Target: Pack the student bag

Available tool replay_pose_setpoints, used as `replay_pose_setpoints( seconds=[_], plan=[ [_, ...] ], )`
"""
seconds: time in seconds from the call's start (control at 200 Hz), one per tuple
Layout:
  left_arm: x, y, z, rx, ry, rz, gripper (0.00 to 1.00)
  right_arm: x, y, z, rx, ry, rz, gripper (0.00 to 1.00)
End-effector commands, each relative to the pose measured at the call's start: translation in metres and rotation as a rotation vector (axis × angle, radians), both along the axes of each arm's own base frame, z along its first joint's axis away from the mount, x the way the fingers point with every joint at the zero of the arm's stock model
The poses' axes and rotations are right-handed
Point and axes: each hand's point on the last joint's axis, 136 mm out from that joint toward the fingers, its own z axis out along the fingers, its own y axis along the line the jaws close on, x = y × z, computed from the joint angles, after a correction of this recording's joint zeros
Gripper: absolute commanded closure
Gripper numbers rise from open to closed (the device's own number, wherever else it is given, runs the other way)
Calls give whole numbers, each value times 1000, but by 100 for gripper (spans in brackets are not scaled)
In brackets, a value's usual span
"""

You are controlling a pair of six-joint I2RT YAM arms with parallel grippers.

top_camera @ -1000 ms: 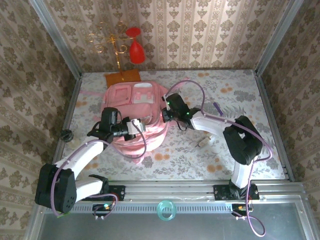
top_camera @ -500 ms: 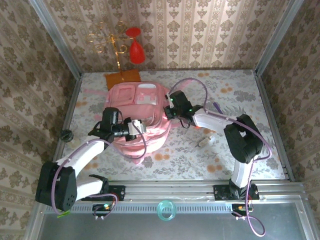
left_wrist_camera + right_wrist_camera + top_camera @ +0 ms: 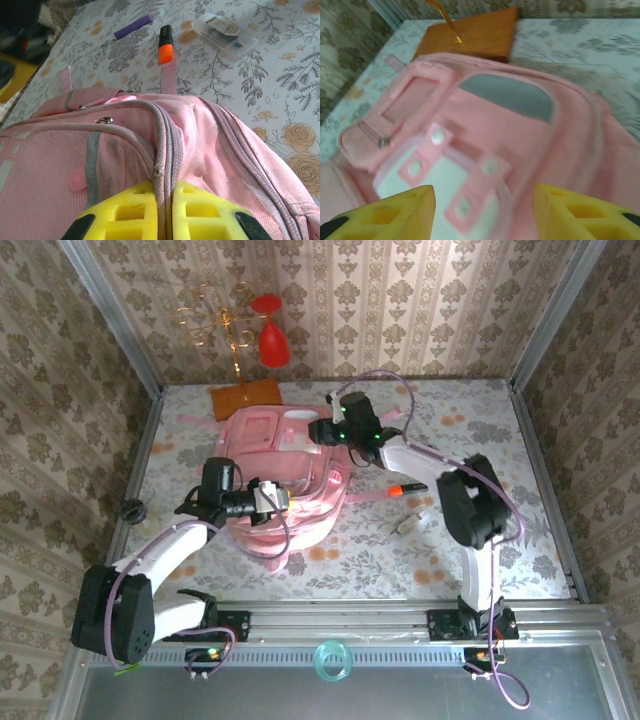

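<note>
Pink student bag [image 3: 250, 440], left pincer [image 3: 283, 502] at near side, right pincer [image 3: 318, 430] at far end

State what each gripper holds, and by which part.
Left gripper pinches the student bag by a raised seam ridge; right gripper is open, holding nothing.

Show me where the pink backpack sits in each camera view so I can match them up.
Top external: the student bag lies left of centre.
Left wrist: the bag takes up the lower half, its seam pinched by the left gripper.
Right wrist: the bag's front pockets span the middle, above the open right gripper.
Shared landmark: the floral table cover beyond it.
</note>
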Motion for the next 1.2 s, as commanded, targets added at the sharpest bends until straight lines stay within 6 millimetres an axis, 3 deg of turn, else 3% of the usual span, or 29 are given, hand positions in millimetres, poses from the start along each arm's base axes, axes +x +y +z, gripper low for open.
replay_pose_setpoints(
  seconds=[0.0, 0.105, 0.265, 0.39, 0.535, 0.68, 0.83, 0.92, 1.055, 1.19],
  plan=[
    [-13, -11, 12, -63, -6, -105, 95, 4, 18, -34, 42, 109, 26, 48],
    [-10, -15, 12, -57, -5, -125, 95, 0, 0, -62, -54, 168, -25, 53],
    [0, -16, 13, -43, -5, -120, 89, -23, -46, -96, -217, 273, -122, 61],
    [10, -9, 4, 8, 17, -64, 79, -46, -79, -103, -311, 312, -189, 65],
    [23, 7, -2, 44, 37, 53, 55, -69, -93, -100, -310, 324, -216, 66],
    [33, 20, 18, -39, 53, 167, 36, -87, -79, -80, -215, 279, -141, 65],
    [74, 51, 27, -96, 51, 504, 33, -101, -43, -57, -133, 216, 17, 58],
    [87, 71, 25, -101, 131, 692, 31, -104, -29, -46, -129, 170, 69, 56],
    [84, 95, 9, -35, 194, 904, 27, -108, -22, -30, -115, 96, 116, 54],
    [64, 91, 10, -79, 208, 946, 25, -114, -11, -10, -110, -5, 205, 53]
  ],
)
